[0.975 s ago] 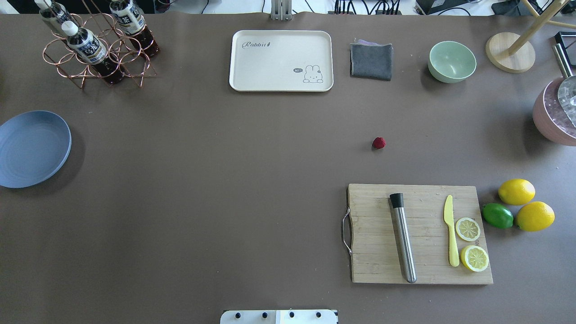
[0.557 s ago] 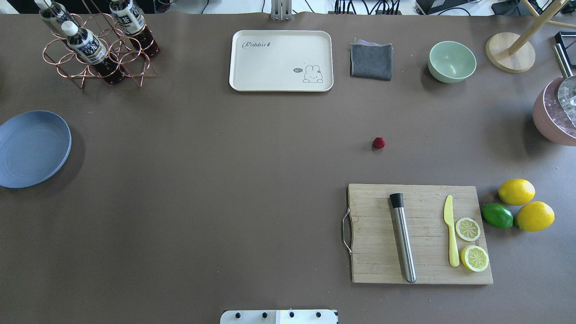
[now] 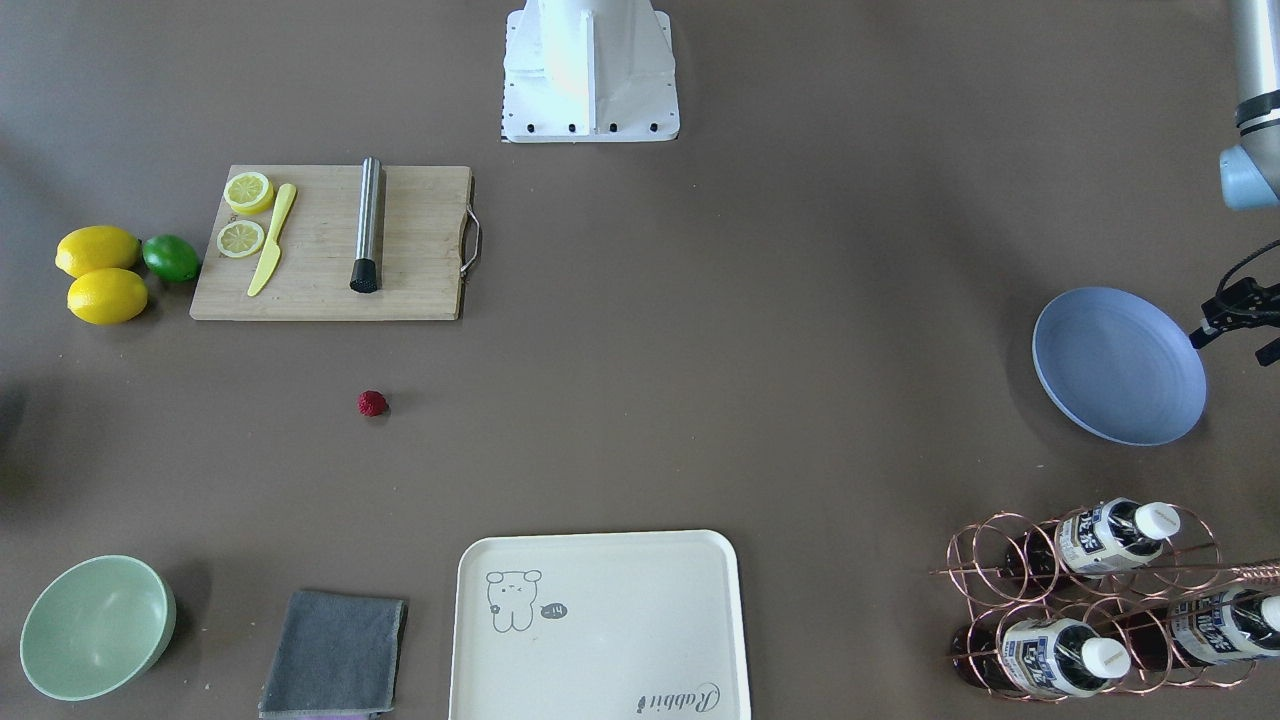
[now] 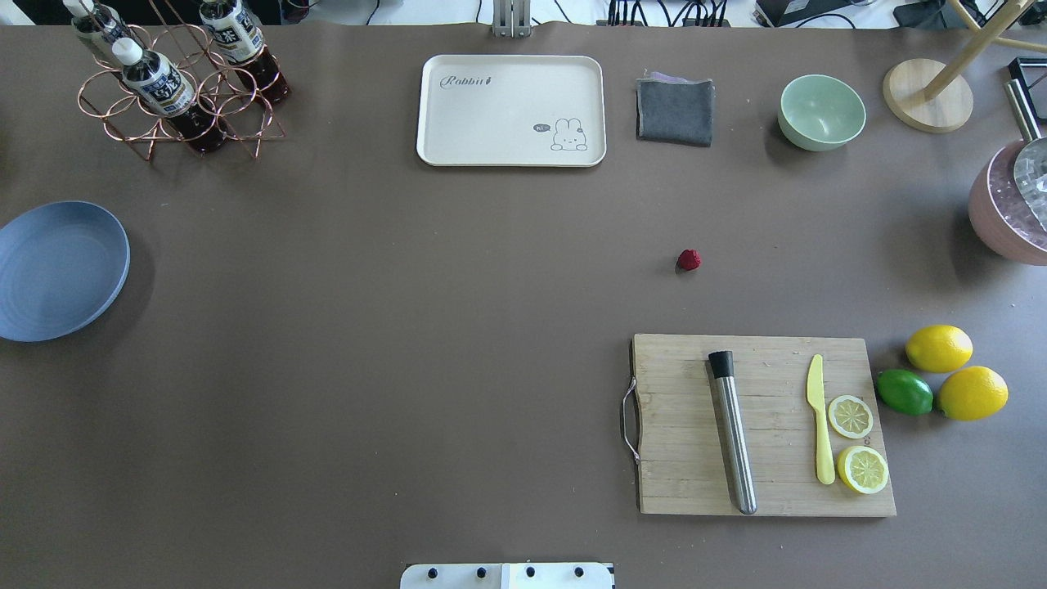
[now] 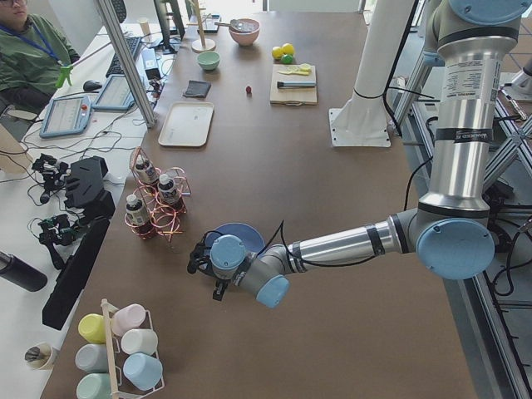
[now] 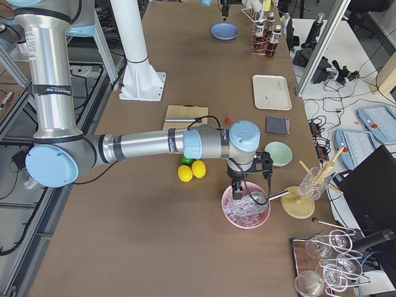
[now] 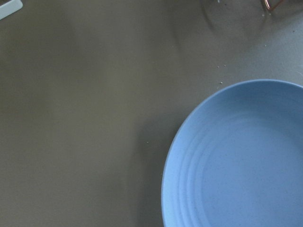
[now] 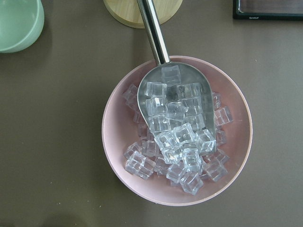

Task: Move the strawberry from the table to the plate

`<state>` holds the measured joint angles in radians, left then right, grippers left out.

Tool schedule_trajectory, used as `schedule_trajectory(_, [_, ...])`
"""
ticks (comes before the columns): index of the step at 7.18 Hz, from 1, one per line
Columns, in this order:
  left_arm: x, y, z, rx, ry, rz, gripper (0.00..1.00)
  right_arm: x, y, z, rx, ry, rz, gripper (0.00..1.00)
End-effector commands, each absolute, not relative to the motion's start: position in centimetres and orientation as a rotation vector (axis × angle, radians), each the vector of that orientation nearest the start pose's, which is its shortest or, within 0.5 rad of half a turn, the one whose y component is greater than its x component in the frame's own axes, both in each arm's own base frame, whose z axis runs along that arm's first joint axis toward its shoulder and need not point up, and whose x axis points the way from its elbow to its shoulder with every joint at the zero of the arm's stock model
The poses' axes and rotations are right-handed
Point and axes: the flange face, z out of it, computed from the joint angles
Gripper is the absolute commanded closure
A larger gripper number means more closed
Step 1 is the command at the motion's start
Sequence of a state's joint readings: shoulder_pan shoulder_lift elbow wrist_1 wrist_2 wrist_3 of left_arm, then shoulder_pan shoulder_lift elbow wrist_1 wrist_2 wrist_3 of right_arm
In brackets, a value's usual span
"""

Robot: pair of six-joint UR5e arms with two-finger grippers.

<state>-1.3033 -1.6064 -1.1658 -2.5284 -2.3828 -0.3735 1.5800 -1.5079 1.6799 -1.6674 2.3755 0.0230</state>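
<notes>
Because the strawberry looks tiny, light and soft, a gentle pinch across its middle should suit, and both the left gripper and right gripper are open.

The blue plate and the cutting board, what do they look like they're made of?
The plate looks like matte moulded plastic or a similar composite: even blue, faint concentric rings, no shine. The cutting board looks like unvarnished wood or bamboo: pale strips with grain lines, dull surface.
</notes>
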Motion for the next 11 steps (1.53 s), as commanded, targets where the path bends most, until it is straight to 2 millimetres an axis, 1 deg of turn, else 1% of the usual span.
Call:
schedule_trajectory(1, [8.9,-49.5,74.2,0.255,0.917,0.154,0.02,6.6,-51.7,58.3,0.061,-0.802,0.002,0.00])
schedule_trajectory(2, [9.0,-49.5,74.2,0.256,0.917,0.158,0.02,6.6,-51.7,58.3,0.061,-0.802,0.002,0.00])
schedule_trajectory(4, [10.2,-49.3,74.2,0.245,0.920,0.179,0.03,6.6,-51.7,58.5,0.059,-0.804,0.002,0.00])
schedule_trajectory(6, [10.2,-49.2,74.6,0.243,0.911,0.180,0.04,6.6,-51.7,58.3,0.062,-0.802,0.001,0.00])
schedule_trajectory(7, [10.1,-49.1,74.7,0.240,0.910,0.177,0.25,6.6,-51.7,58.3,0.063,-0.802,0.000,0.00])
schedule_trajectory(8, [10.1,-49.0,74.9,0.238,0.908,0.177,0.48,6.6,-51.7,58.3,0.063,-0.802,0.000,0.00])
schedule_trajectory(9, [10.0,-49.0,74.9,0.237,0.909,0.174,0.59,6.6,-51.7,58.3,0.063,-0.802,0.000,0.00])
schedule_trajectory(10, [10.1,-49.0,74.9,0.237,0.909,0.176,0.96,6.6,-51.7,58.3,0.061,-0.802,0.002,0.00])
schedule_trajectory(11, [10.1,-49.0,74.9,0.235,0.909,0.175,1.00,6.6,-51.7,58.2,0.064,-0.802,0.001,0.00])
